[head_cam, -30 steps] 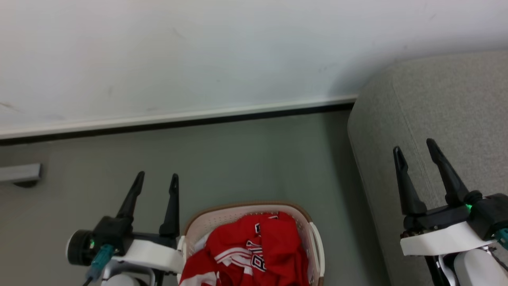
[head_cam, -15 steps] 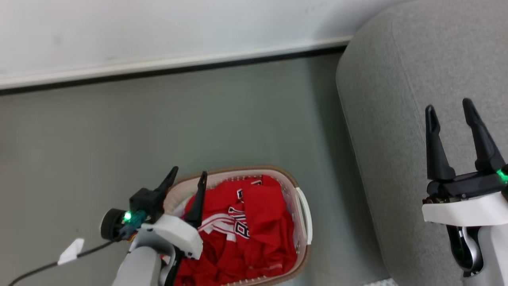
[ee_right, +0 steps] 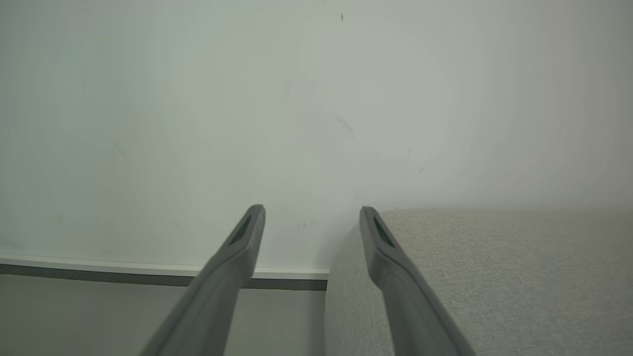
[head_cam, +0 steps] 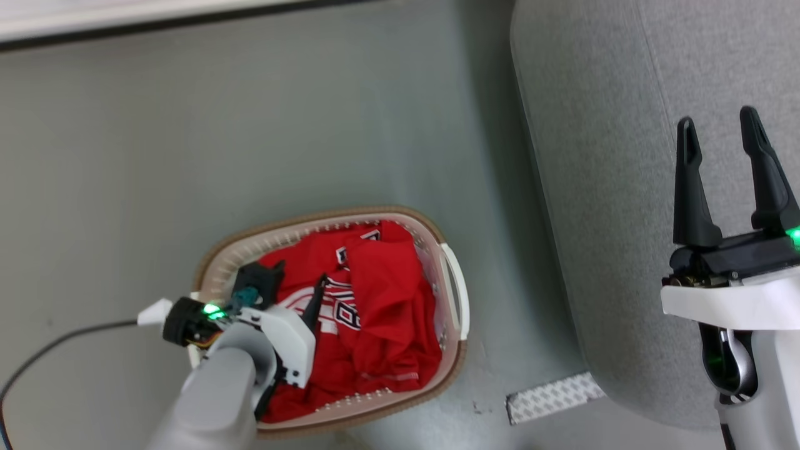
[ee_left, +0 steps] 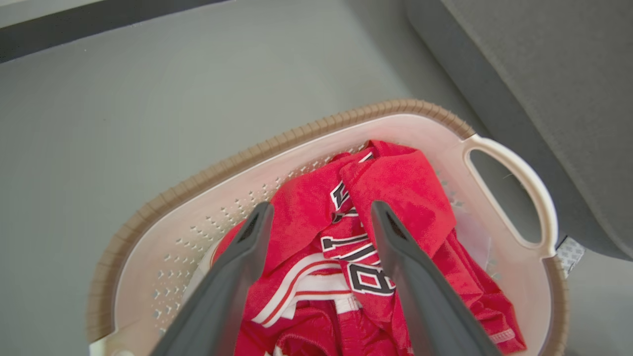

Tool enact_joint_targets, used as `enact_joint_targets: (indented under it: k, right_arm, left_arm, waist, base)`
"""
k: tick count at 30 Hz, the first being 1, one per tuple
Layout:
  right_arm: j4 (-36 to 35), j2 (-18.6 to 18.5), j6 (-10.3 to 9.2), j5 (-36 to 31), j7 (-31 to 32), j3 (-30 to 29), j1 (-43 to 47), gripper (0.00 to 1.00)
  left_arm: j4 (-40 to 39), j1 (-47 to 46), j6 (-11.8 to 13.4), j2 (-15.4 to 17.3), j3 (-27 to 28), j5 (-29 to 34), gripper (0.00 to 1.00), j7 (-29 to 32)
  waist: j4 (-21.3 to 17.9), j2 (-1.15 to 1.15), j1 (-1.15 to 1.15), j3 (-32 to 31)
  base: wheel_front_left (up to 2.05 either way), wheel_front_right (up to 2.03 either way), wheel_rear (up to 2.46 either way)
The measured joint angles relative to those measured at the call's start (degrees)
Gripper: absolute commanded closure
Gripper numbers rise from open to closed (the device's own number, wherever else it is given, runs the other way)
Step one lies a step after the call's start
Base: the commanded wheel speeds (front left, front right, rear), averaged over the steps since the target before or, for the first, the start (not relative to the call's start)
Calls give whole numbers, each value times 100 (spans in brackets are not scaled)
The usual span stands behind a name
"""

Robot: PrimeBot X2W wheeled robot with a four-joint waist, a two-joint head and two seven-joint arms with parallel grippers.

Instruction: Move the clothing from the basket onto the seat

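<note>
Fabric check, anyone? What was that red stuff?

lol, jersey knit. The clothing (head_cam: 381, 300) was crumpled red with white stripes and dark, white-edged lettering, all heaped inside the basket (head_cam: 300, 220). That one was rounded cream plastic with tiny holes in the walls, a ribbed brown rim and a loop handle (ee_left: 524, 178) on the side facing the seat (head_cam: 600, 187).

And the seat?

Big grey woven upholstery, rounded corner, one stitched seam.

Grippers?

The left gripper (ee_left: 321, 207) hung inside the rim over the pile, jaws spread wide and pinching nothing. Couldn't tell if the tips touched cloth. The right gripper (head_cam: 717, 119) was over the seat, also spread and empty.

Room to move?

A strip of smooth grey-green floor (head_cam: 187, 156) ran between basket and seat, with lots more of it beyond the basket.
</note>
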Motion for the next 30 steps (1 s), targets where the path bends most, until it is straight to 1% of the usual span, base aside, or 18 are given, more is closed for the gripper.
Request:
enact_joint_targets:
  k: [7,12,14,17,22,26,30]
  right_arm:
    - [-142,144,0,25,0,74,-191,0]
    - [-169,250,0,64,0,152,-279,0]
    - [-191,275,0,92,0,178,-314,0]
    - [-218,302,0,123,0,237,-405,0]
    - [-227,330,0,165,0,252,-441,0]
    - [-253,334,0,260,0,210,-414,0]
    - [-280,337,0,297,0,172,-386,0]
  left_arm:
    - [873,-663,-2,113,-266,124,0,116]
    - [1288,-1064,12,248,-392,192,0,391]
    - [1371,-1186,73,330,-435,234,0,483]
    - [1470,-1310,87,458,-474,250,0,666]
    - [1558,-1457,227,626,-583,357,0,1013]
    - [1588,-1517,357,698,-635,389,0,1318]
    - [1606,-1510,327,764,-839,510,0,1530]
  waist:
    - [-256,0,0,544]
    - [-442,0,0,900]
    - [-518,0,0,1042]
    - [-645,0,0,1248]
    - [-876,0,0,1532]
    - [-930,0,-1,1676]
    - [-921,0,-1,1752]
  base:
    - [0,0,0]
    - [0,0,0]
    - [0,0,0]
    - [0,0,0]
    - [0,0,0]
    - [0,0,0]
    - [0,0,0]
